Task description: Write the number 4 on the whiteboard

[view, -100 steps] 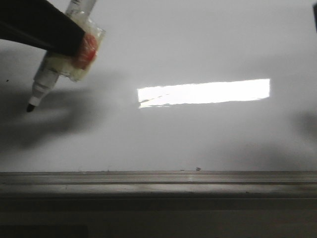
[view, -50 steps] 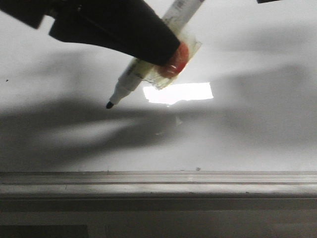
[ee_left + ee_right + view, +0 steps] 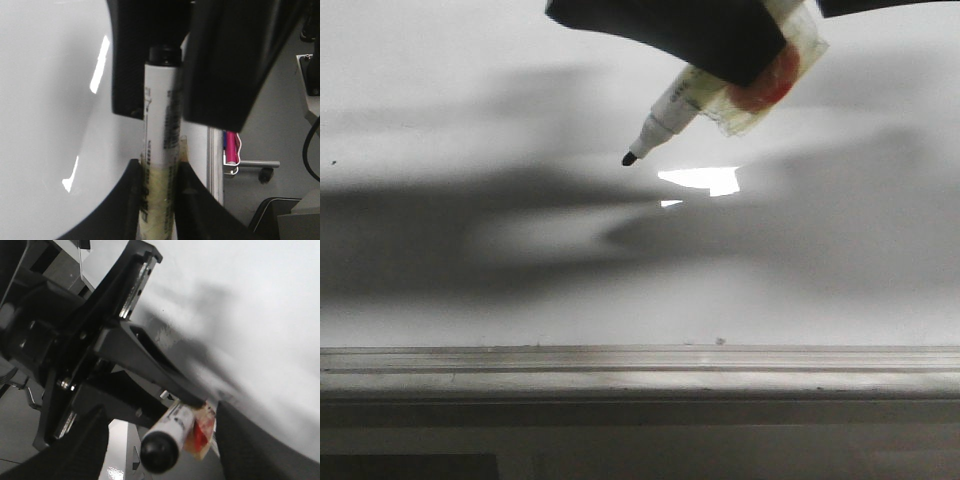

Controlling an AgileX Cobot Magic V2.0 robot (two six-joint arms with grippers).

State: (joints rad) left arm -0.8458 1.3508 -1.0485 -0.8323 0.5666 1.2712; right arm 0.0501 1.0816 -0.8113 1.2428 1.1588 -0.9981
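Note:
My left gripper (image 3: 760, 75) is shut on a white marker (image 3: 680, 105) wrapped in yellowish tape with a red patch. It holds the marker slanted over the whiteboard (image 3: 470, 290), with the black tip (image 3: 629, 158) pointing down-left, well above the surface. The left wrist view shows the marker barrel (image 3: 160, 125) clamped between the fingers of the left gripper (image 3: 159, 200). My right gripper (image 3: 162, 440) is open, with the marker's black rear end (image 3: 159, 455) between its spread fingers, untouched. No number 4 is visible on the board.
A grey metal strip (image 3: 640, 370) runs along the board's lower edge. A bright light reflection (image 3: 705, 180) lies partly under the arm's shadow. A tiny speck (image 3: 720, 341) sits near the strip. A pink item in a wire holder (image 3: 231, 147) stands beyond the board.
My left gripper has carried the marker from the left side to the right and upward. The tip now hangs over the board's middle, and the arm's shadow covers more of the reflection.

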